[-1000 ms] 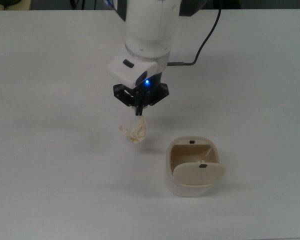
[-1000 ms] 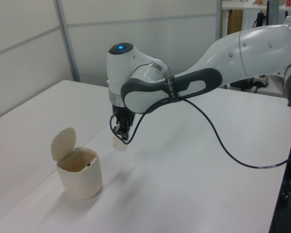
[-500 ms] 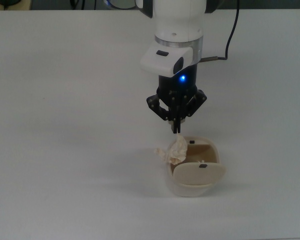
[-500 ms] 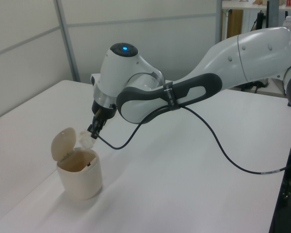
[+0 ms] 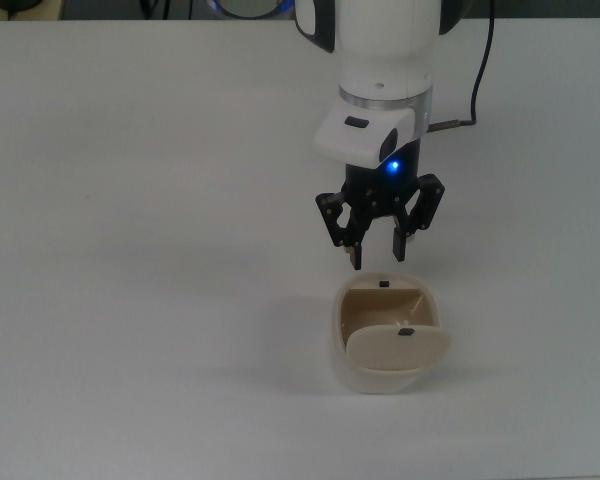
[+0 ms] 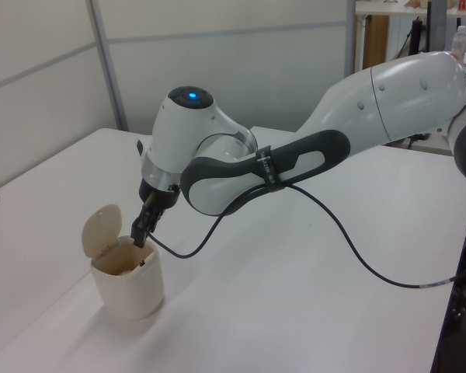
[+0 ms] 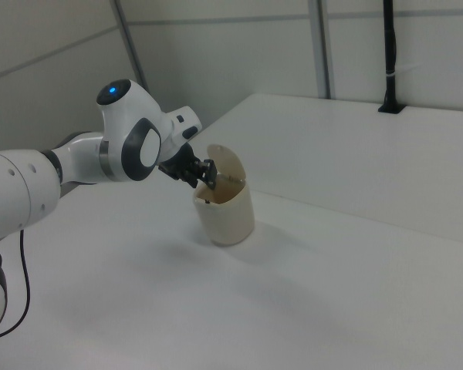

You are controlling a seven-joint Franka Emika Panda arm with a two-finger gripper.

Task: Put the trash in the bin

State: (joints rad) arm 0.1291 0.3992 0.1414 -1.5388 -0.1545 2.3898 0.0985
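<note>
From the top view, the gripper [image 5: 379,250] hangs just beyond the far rim of the bin [image 5: 389,378], fingers spread apart with nothing between them. The flap lid [image 5: 398,346] stands tipped back, leaving the tan interior exposed; no trash is visible on the table [image 5: 130,300]; it has dropped inside, where a pale bit of it shows in the left view. From the left view, the fingertips point down at the bin's mouth [image 6: 124,264], a position consistent with a release straight into the opening. From the right view, the gripper [image 7: 204,171] sits level with the raised lid, close to the rim, holding nothing.
</note>
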